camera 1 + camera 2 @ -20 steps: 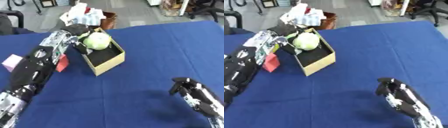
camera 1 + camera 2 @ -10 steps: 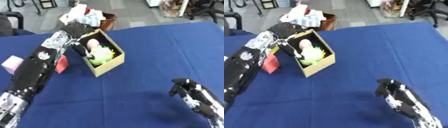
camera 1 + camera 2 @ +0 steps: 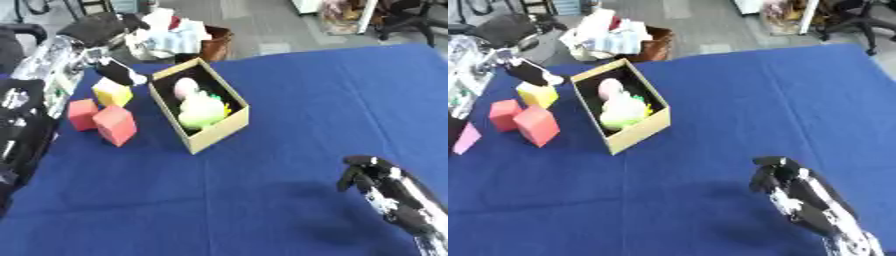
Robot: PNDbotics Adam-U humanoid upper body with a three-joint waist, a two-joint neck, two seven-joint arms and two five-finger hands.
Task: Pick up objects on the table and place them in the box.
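On the blue surface [image 3: 289, 90]:
box [image 3: 214, 137]: held green and pink things
left hand [image 3: 118, 74]: over yellow block [image 3: 112, 93], fingers relaxed
right hand [image 3: 376, 175]: fingers curled, nothing held

One box [image 3: 213, 137]; four blocks: two red [image 3: 115, 125] [image 3: 81, 114], one yellow [image 3: 112, 93], one pink.

Open tan box [image 3: 214, 134] w/ green [image 3: 201, 111] & pink [image 3: 185, 88] objs inside; blocks [image 3: 115, 125] beside.

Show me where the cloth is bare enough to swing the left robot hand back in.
Bare: the blue cloth right of the box, and the wide stretch between it and the right robot hand. Crowded: left of the box, where the yellow block, red blocks and left robot hand cluster.
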